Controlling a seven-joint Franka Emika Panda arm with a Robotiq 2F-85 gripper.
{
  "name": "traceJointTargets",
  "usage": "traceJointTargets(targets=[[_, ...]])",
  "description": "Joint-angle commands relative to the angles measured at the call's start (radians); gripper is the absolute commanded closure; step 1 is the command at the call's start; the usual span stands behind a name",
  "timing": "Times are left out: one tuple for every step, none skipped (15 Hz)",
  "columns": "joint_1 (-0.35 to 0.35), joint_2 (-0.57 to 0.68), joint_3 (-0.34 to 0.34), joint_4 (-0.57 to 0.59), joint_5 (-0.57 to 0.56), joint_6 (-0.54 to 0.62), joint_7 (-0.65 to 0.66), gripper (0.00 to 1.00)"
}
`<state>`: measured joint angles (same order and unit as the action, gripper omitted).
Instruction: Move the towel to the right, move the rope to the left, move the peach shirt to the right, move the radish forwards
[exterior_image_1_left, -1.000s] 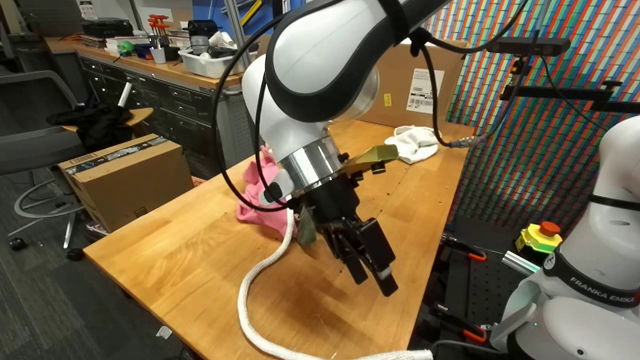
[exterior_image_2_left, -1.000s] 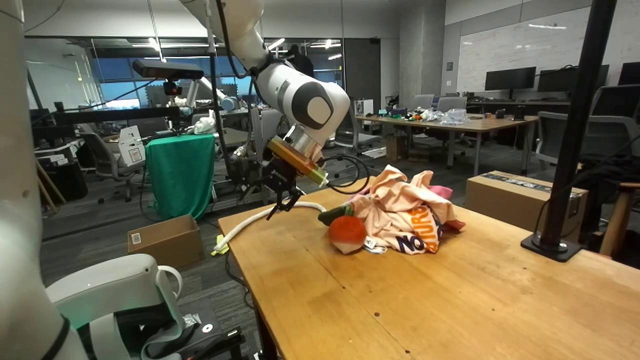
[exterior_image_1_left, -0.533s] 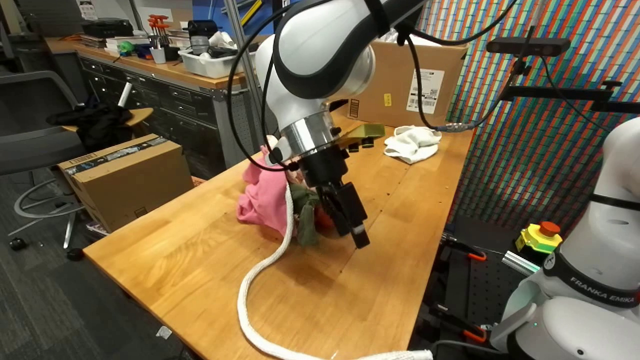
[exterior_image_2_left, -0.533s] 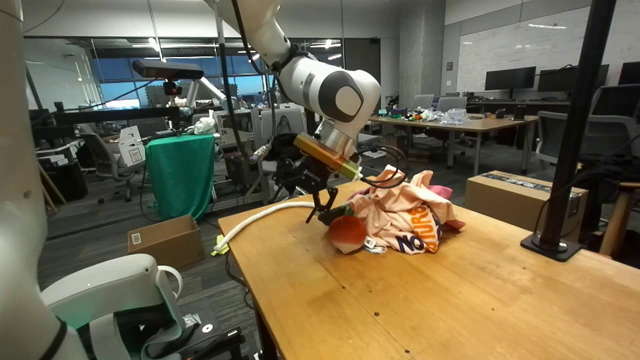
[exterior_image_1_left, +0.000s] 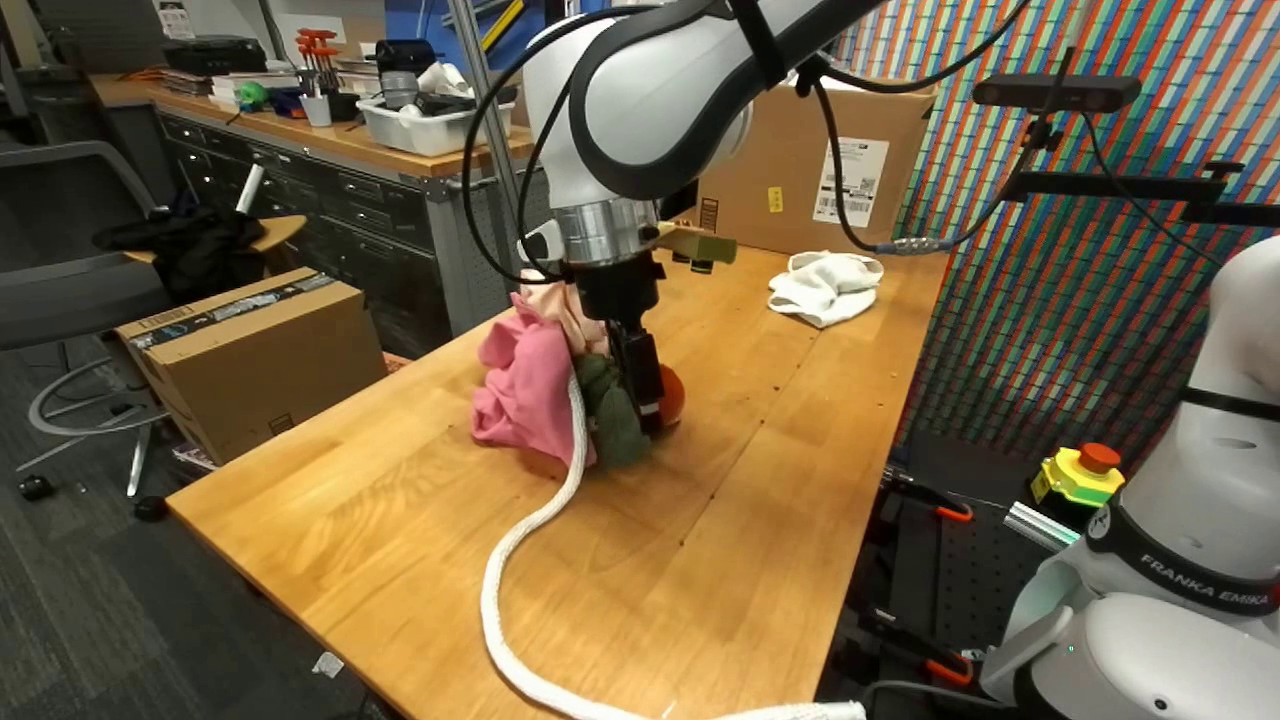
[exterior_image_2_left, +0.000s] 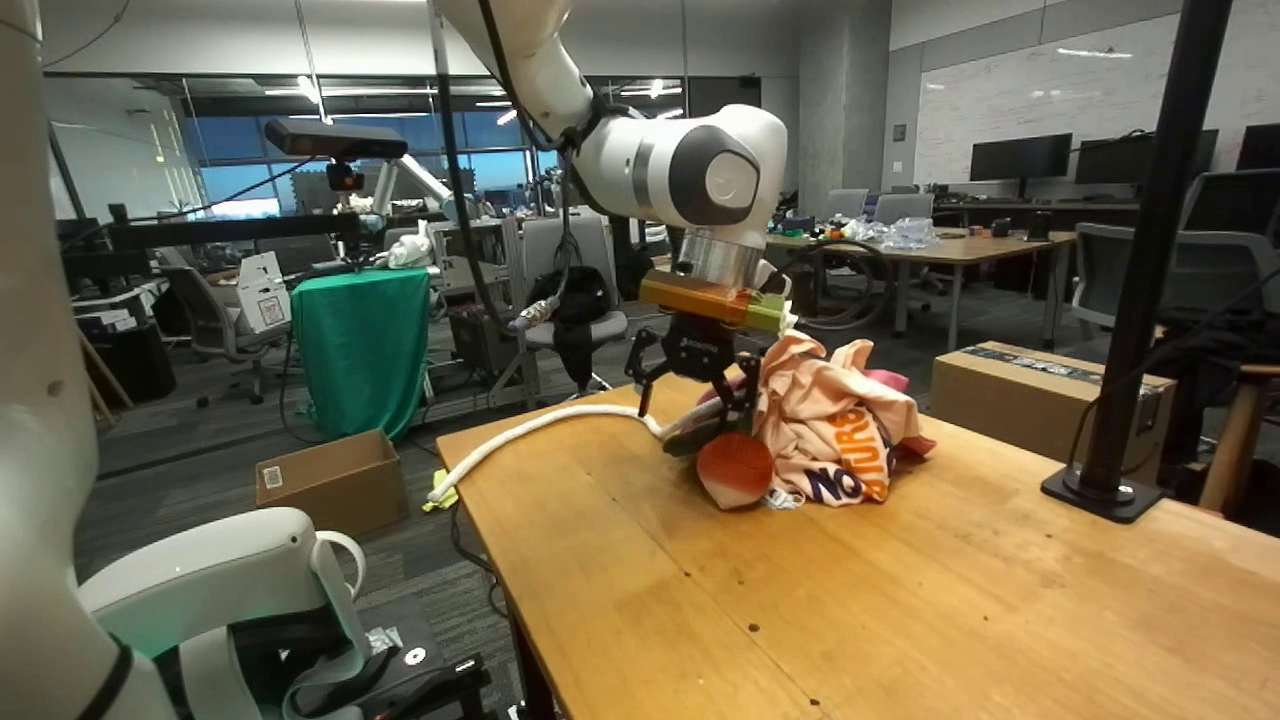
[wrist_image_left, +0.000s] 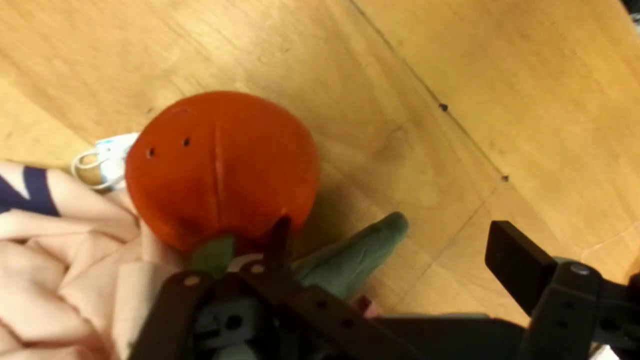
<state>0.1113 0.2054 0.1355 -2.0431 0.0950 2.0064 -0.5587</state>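
Observation:
The radish is an orange-red plush (wrist_image_left: 222, 165) with green leaves (wrist_image_left: 352, 260); it also shows in both exterior views (exterior_image_1_left: 673, 397) (exterior_image_2_left: 735, 472). My gripper (wrist_image_left: 392, 230) is open a little above the table, one finger against the radish's leaf end and the other out over the table. In an exterior view the gripper (exterior_image_2_left: 692, 415) straddles the leaves. The peach shirt (exterior_image_2_left: 825, 410) lies bunched beside the radish. The white rope (exterior_image_1_left: 515, 650) runs from the pile to the table's edge. A pink cloth (exterior_image_1_left: 527, 390) and a white cloth (exterior_image_1_left: 822, 288) show; I cannot tell which is the towel.
The wooden table (exterior_image_2_left: 900, 600) carries everything. A black post (exterior_image_2_left: 1140, 280) stands on the table beyond the shirt. A large cardboard box (exterior_image_1_left: 790, 175) is at the table's far end. A cable hangs from the arm near the white cloth.
My gripper has moved across to the radish and turned more upright, with its fingers apart around the leaves. The radish and shirt have shifted slightly to the right in an exterior view.

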Motion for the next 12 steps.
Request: traceJointTargets(targets=[[-0.007,-0.001,0.004,0.024,-0.016,0.064,0.074,0.00],[-0.010,0.001,0.007,0.033,-0.001,0.048,0.081,0.00],[-0.010,0.000,0.009,0.038,0.006,0.042,0.093,0.00],[-0.014,0.003,0.011,0.049,0.026,0.013,0.098,0.00],[-0.013,0.003,0.012,0.052,0.035,0.007,0.104,0.00],[-0.015,0.007,0.015,0.057,0.054,-0.013,0.106,0.00],[-0.014,0.007,0.016,0.057,0.069,-0.024,0.112,0.00],[-0.012,0.008,0.018,0.054,0.085,-0.026,0.122,0.00],[-0.011,0.007,0.018,0.051,0.095,-0.026,0.132,0.00],[-0.009,0.005,0.021,0.045,0.115,-0.017,0.148,0.00],[-0.007,0.004,0.023,0.042,0.130,-0.006,0.165,0.00],[-0.003,0.003,0.027,0.037,0.147,0.008,0.186,0.00]])
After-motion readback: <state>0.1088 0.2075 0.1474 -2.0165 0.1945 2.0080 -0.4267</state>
